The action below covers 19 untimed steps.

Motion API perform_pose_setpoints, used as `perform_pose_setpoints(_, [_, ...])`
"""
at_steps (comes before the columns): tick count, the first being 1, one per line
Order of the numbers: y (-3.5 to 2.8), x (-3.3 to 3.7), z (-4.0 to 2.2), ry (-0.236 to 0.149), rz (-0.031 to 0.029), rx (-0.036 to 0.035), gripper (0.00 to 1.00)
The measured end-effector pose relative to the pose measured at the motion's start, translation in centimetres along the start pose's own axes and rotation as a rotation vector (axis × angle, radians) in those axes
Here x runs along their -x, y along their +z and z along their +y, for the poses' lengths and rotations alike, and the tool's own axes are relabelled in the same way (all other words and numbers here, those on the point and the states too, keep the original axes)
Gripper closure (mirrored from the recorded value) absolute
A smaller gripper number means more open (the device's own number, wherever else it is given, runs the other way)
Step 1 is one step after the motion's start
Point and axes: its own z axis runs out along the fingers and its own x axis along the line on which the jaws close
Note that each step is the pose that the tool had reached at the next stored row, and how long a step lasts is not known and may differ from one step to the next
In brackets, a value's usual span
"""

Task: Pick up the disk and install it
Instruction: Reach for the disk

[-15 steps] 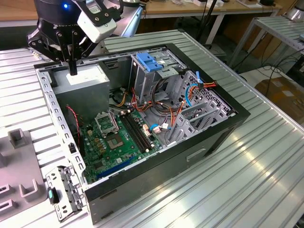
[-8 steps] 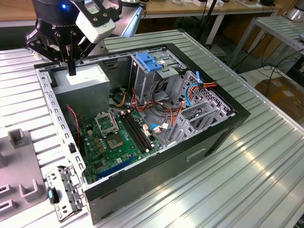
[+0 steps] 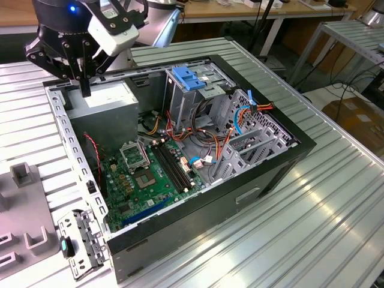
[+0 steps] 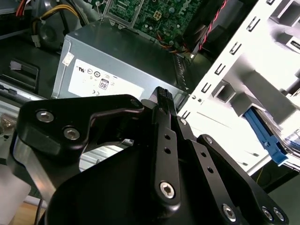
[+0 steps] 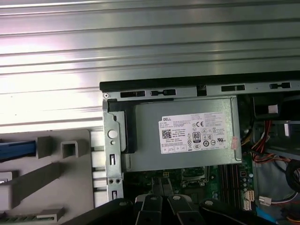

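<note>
Hanging above the power supply [image 3: 105, 99] in a corner of the open computer case [image 3: 270, 174], the gripper [image 3: 84, 93] of the 1 arm has its 2 fingers [image 5: 157, 185] drawn together with nothing between them.

Past the case's metal side wall, outside the case, stands a grey holder [image 5: 61, 178] on the ribbed table [image 3: 300, 240]. The disk [image 5: 16, 150] lies in that holder, well apart from the gripper. It appears in both wrist views as a strip of bright blue frame.

The coming move turns on this relation: the disk lies sideways from the gripper, across the side wall, on the side that is the exterior view's left of the case. In the first wrist view the blue edge runs along the table's ribs and square to that wall. The long axis is probably the same, but the outline is cut off.

The second wrist view adds the frame's blue rail [image 4: 265, 138] lying among the holder's pale blocks. The exterior view adds the gripper's height over the power supply, the motherboard [image 3: 144, 174], and, farther off, a lighter blue latch [image 3: 187, 78] on the drive cage.
</note>
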Motion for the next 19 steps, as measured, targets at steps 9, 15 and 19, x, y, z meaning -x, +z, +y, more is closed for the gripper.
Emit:
perform_pose_setpoints(9, [0.01,-1.29,-0.10,0.000,0.0000,0.0001,0.89])
perform_pose_setpoints(15, [0.02,-2.01,-0.15,0.000,0.0000,0.0001,0.89])
perform_pose_setpoints(19, [0.02,-2.43,-0.19,0.000,0.0000,0.0001,0.89])
